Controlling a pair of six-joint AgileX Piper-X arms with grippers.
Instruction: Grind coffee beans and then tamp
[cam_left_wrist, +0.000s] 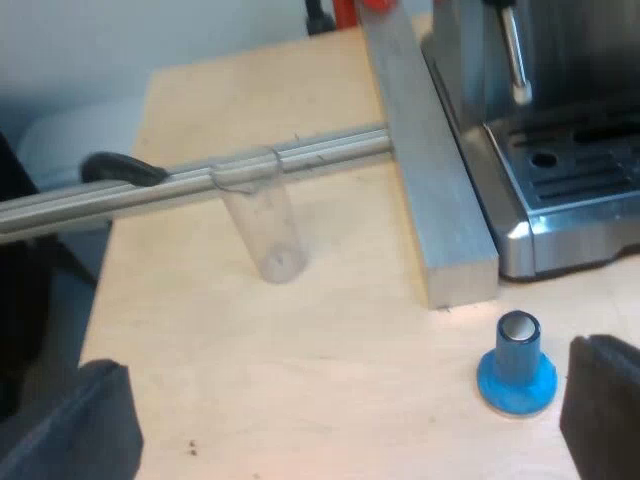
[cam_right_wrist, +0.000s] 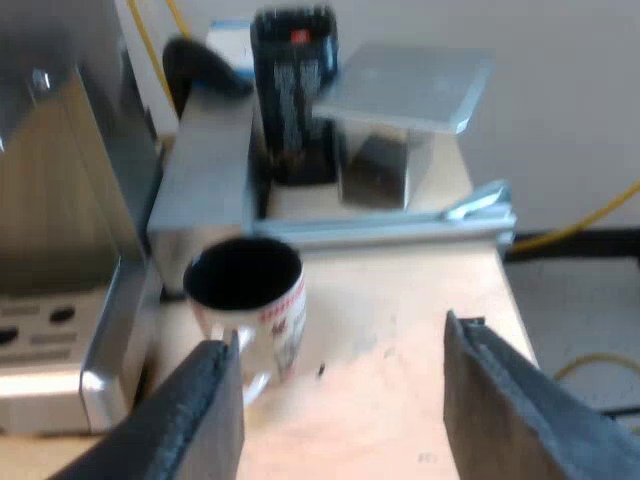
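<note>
Tamper upright beside left gripper, spread wide, empty; right gripper likewise, mug near.

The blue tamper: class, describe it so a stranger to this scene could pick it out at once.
Find the espresso machine; a metal bar lies along its side. Just past the bar's cut end, on the wooden table, stands the tamper. It alone is blue, a round base under a short stem, unlike the clear measuring glass.
</note>
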